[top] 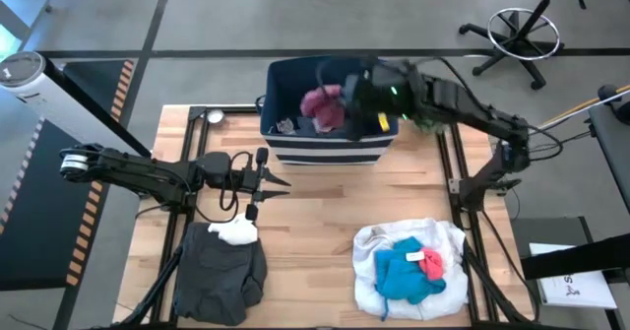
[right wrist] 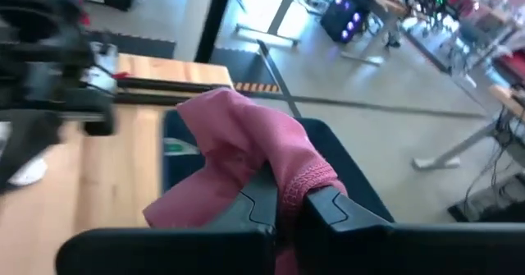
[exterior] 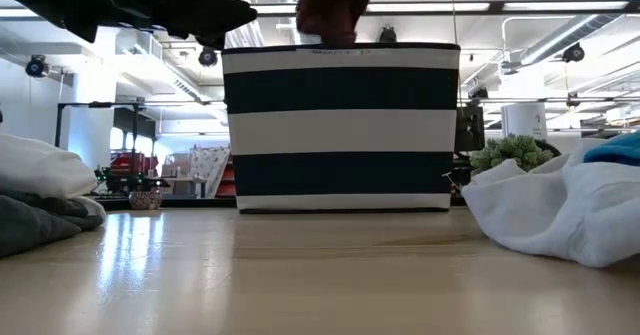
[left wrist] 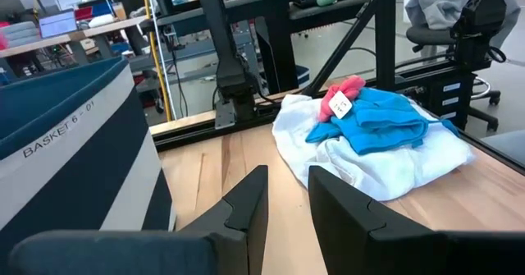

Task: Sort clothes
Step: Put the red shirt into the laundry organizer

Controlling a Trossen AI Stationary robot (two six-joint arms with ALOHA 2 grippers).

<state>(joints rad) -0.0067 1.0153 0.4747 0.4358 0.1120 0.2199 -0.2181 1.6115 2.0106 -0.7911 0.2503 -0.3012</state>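
Maroon garment [right wrist: 246, 156] clamped in right gripper [right wrist: 287, 205] above striped navy bin [top: 330, 113] at table's [top: 325, 207] far edge. Left gripper [left wrist: 287, 201], fingers apart, hovers mid-table beside dark grey garment [top: 219, 276].

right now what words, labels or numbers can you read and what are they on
"BASKET 6 - 01": on the navy striped bin's rim.
Small white tag on the pink piece atop the blue garment: print too small to read.
Paper sheet beside the table: too small to read.
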